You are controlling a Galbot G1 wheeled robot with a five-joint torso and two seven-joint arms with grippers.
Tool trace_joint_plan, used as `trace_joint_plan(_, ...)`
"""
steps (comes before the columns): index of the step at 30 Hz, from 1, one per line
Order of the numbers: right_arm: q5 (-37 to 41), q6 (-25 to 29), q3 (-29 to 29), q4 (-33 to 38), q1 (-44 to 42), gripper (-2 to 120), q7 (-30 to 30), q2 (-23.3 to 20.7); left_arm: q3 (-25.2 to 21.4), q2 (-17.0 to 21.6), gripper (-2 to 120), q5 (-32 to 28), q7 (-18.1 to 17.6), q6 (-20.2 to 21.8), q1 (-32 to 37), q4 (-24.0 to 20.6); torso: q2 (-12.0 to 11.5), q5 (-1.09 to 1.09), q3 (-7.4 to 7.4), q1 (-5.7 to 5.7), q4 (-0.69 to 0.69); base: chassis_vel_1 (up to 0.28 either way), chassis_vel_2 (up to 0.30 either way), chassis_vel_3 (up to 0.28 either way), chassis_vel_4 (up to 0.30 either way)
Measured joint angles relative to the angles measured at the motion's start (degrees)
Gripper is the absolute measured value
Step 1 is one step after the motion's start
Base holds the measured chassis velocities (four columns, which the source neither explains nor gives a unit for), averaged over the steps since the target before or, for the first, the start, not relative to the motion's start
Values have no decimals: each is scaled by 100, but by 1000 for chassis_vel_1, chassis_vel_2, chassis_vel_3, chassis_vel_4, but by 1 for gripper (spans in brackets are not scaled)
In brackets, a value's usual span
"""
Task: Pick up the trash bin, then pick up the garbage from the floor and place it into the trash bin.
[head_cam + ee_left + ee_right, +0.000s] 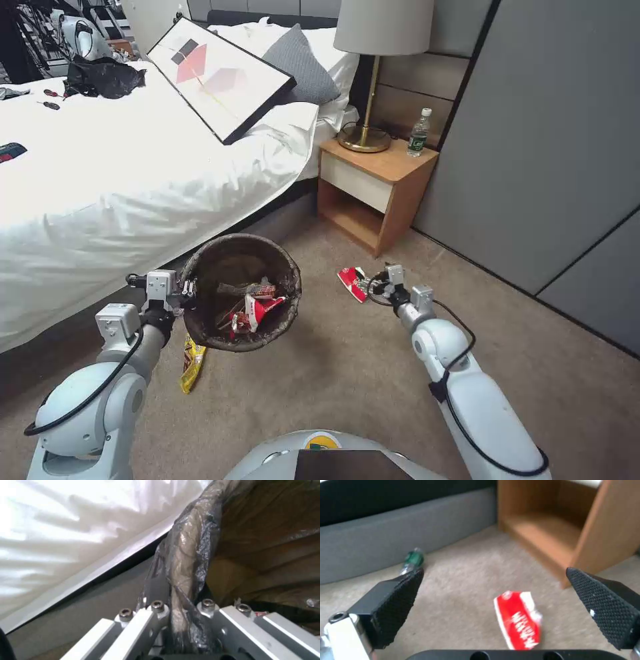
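Observation:
My left gripper [189, 291] is shut on the bag-lined rim of the trash bin [200, 267], holding it off the carpet beside the bed. In the left wrist view the rim [186, 562] runs between the fingers. Several red-and-white packets [257, 308] lie inside the bin. On the carpet lies a red-and-white snack packet [351, 283] [519, 620], and my right gripper [373, 280] [500, 590] hovers over it, open, its pads [398, 605] well apart on either side. A yellow wrapper [192, 363] lies under the bin. A small green bottle [412, 560] lies by the bed base.
The bed [120, 173] with white sheets fills the left. A wooden nightstand [373, 193] stands behind the packet, carrying a lamp [373, 73] and a water bottle [419, 133]. A grey wall panel [547, 147] bounds the right. Open carpet [347, 373] lies in front.

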Motion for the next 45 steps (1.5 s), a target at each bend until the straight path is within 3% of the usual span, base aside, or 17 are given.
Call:
trace_joint_plan(15, 233, -208, -586, -1572, 862, 100, -62, 137, -21, 2, 3, -5, -35, 66, 68, -262, 0, 0, 0, 0, 0, 0, 0, 0, 0)
trace_joint_plan(45, 178, 214, -594, -3520, 1812, 100, 74, 323, 22, 0, 3, 48, -31, 74, 91, -297, 0, -1, 0, 0, 0, 0, 0, 0, 0)
